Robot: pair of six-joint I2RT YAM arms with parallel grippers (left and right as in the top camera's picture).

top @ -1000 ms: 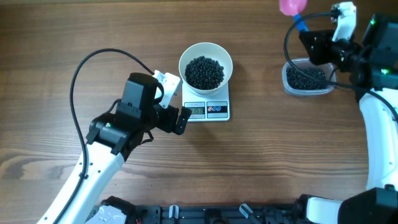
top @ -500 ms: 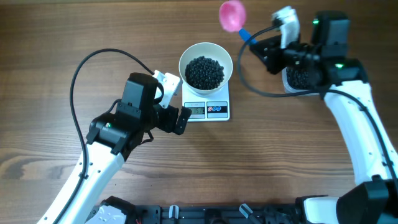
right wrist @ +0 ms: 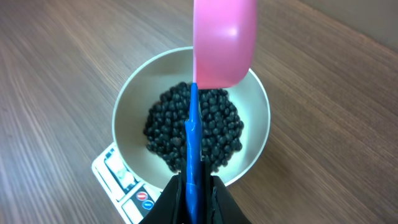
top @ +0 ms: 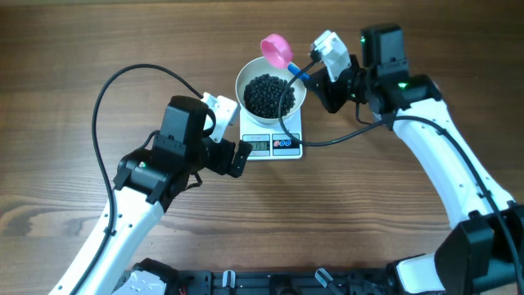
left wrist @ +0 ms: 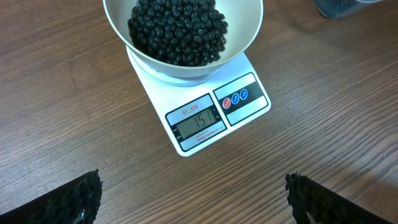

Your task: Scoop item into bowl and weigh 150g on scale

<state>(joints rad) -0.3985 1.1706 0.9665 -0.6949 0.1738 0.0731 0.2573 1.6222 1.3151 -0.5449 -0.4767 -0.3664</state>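
The black beans [top: 269, 95] lie heaped in the white bowl [top: 245, 79], which sits on the scale [top: 286, 147]. The scale's display looks like it reads 151. Bowl and scale are just ahead of and below the right gripper [right wrist: 191, 198], whose fingers are pinched tight on the blue handle of the pink scoop [right wrist: 224, 43]. The handle runs straight out from those fingers above the beans. The scoop's pink head is held over the bowl's rim on the side farthest from that gripper, and whether anything is in it cannot be told. The left gripper [left wrist: 193, 202] is spread as wide as it goes, with nothing between its fingers, and hovers over the bare wooden table [top: 393, 229]. The scale's front edge is just ahead of the left gripper, and the bowl is beyond that.
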